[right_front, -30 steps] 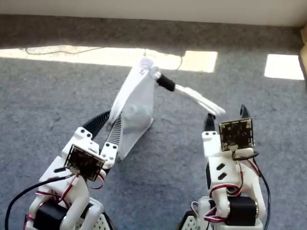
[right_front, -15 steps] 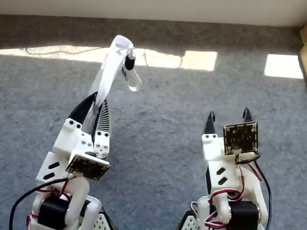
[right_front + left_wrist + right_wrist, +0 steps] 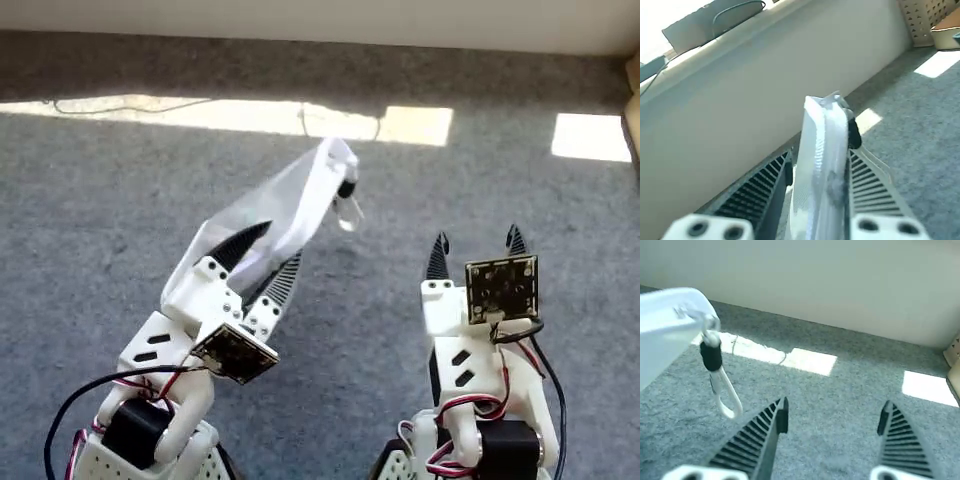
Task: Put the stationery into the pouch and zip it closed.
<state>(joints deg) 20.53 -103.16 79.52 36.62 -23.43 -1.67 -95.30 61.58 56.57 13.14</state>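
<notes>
white pouch [image 3: 285,205], light and soft by the look, stood raised above the grey carpet [image 3: 90,210], pinched at one end in the left hand [image 3: 280,244]; right hand [image 3: 475,240] gaped empty. i'd grab its dangling zip loop [image 3: 348,210].

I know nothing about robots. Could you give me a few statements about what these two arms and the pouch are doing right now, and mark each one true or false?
1. The left gripper is shut on the white translucent pouch. True.
2. The pouch lies flat on the grey carpet. False: it is held up in the air, off the carpet.
3. The right gripper is open and holds nothing. True.
4. The right gripper grips the white loop strap at the pouch's zip. False: the strap hangs free, apart from that gripper.
</notes>
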